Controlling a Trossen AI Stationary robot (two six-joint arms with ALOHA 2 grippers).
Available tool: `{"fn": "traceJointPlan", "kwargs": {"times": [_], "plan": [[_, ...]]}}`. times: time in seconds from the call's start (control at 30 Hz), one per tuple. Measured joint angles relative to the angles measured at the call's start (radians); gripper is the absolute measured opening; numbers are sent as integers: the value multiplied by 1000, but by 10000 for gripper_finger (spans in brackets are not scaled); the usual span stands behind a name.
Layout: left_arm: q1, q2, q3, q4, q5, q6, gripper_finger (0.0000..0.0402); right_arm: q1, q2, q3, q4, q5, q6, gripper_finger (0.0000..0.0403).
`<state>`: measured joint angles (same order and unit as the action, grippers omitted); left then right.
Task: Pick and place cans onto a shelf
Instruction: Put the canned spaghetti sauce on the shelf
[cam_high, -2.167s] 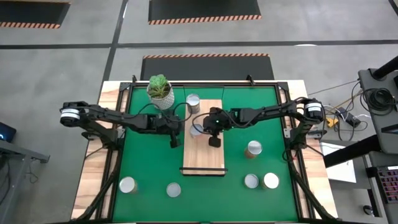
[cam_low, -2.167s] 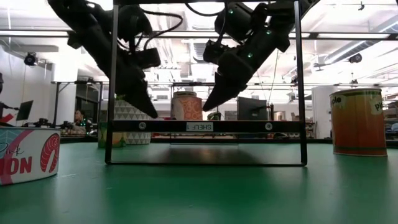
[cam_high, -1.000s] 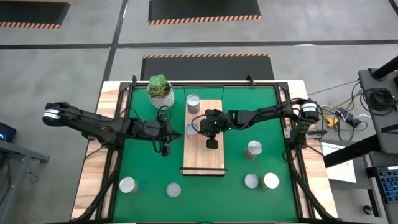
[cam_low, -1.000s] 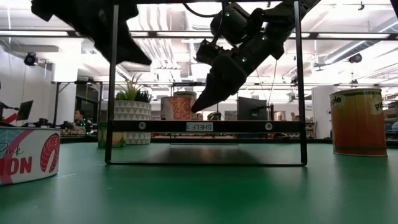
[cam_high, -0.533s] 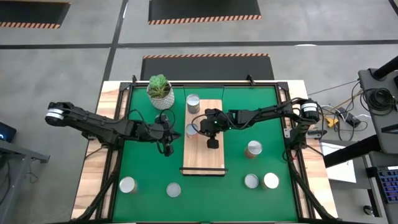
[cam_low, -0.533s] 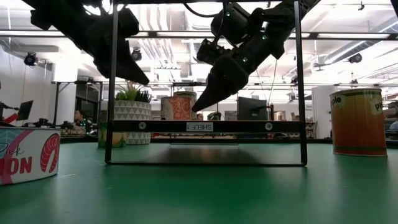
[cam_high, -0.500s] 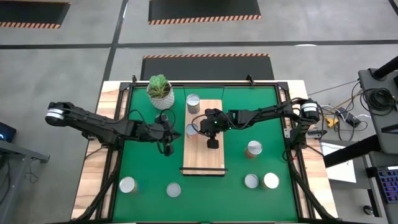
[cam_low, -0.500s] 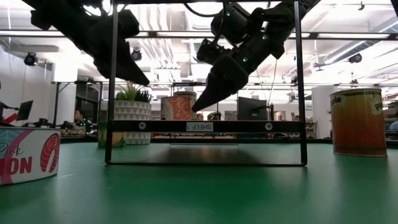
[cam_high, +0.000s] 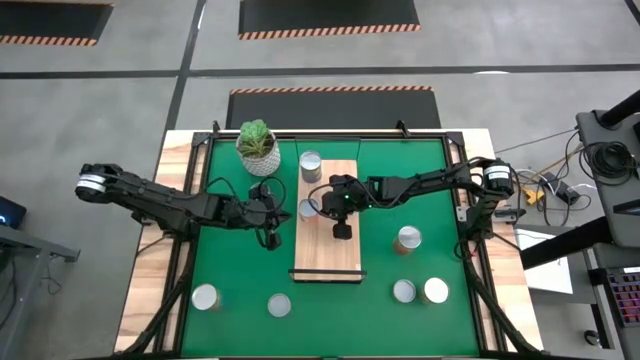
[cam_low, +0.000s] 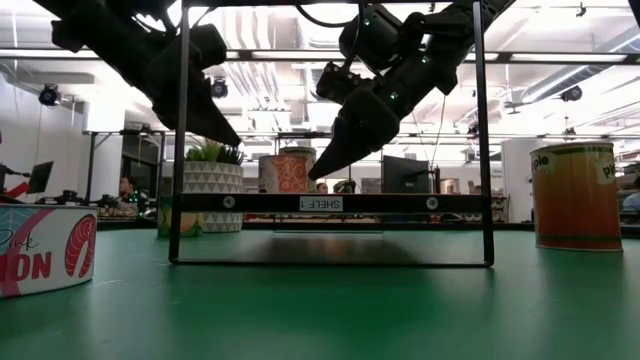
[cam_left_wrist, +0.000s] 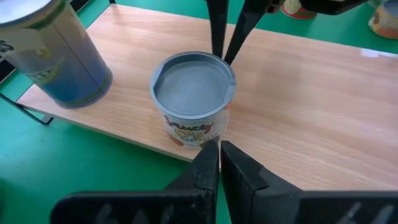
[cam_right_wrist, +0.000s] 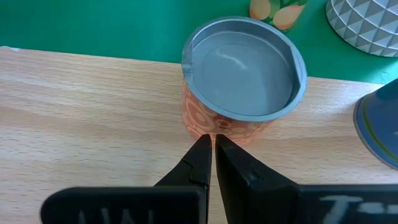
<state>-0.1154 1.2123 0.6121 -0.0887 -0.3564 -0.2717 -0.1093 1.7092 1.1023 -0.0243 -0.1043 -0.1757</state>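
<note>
both grippers closed, pointing at the same can on the shelf

nearest the front edge of the counter (cam_high: 215, 150) sit four loose cans on the green mat (cam_high: 230, 270): one at front left (cam_high: 205, 297), one a bit right of it (cam_high: 279, 305), and a pair close together at front right (cam_high: 404, 290) (cam_high: 435, 290). a fifth one (cam_high: 408, 239), orange-sided, stands further back on the right, well apart from the shelf. in the low view a salmon-labelled can (cam_low: 45, 248) sits at the left and the orange one (cam_low: 575, 195) at the right.

the shelf (cam_high: 327, 245) is the long wooden board in the middle of the mat, raised on a thin black frame (cam_low: 330, 205). one orange-patterned can (cam_high: 309, 209) stands near its left edge, about halfway back. the right gripper (cam_high: 341, 230) is over the board just right of that can, fingers pressed together, holding nothing; its wrist view has the tips (cam_right_wrist: 210, 146) right by the can's side (cam_right_wrist: 242, 78). the left gripper (cam_high: 271, 240) hangs over the mat just left of the board, also pinched closed and empty, tips (cam_left_wrist: 217, 152) aimed at the same can (cam_left_wrist: 193, 99) from the opposite side.

further back, a taller blue-sided can (cam_high: 311, 165) stands at the far end of the shelf. a white pot with a green plant (cam_high: 257, 147) sits at the far left of the mat.
</note>
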Motion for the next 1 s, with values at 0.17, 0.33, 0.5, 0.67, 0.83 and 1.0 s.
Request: {"fn": "traceJointPlan", "kwargs": {"times": [0.17,0.33,0.5,0.67,0.83,1.0], "plan": [[0,4,0,0,-3,0,0,0,0,0,0,0,1,13],[0,4,0,0,-3,0,0,0,0,0,1,0,0,13],[0,4,0,0,-4,0,0,0,1,0,2,0,0,13],[0,4,0,0,-4,0,0,0,1,1,-1,0,0,13],[0,4,0,0,-4,0,0,0,1,37,-22,1,0,13],[0,4,0,0,-4,-3,0,0,1,81,-98,3,0,13]]}}
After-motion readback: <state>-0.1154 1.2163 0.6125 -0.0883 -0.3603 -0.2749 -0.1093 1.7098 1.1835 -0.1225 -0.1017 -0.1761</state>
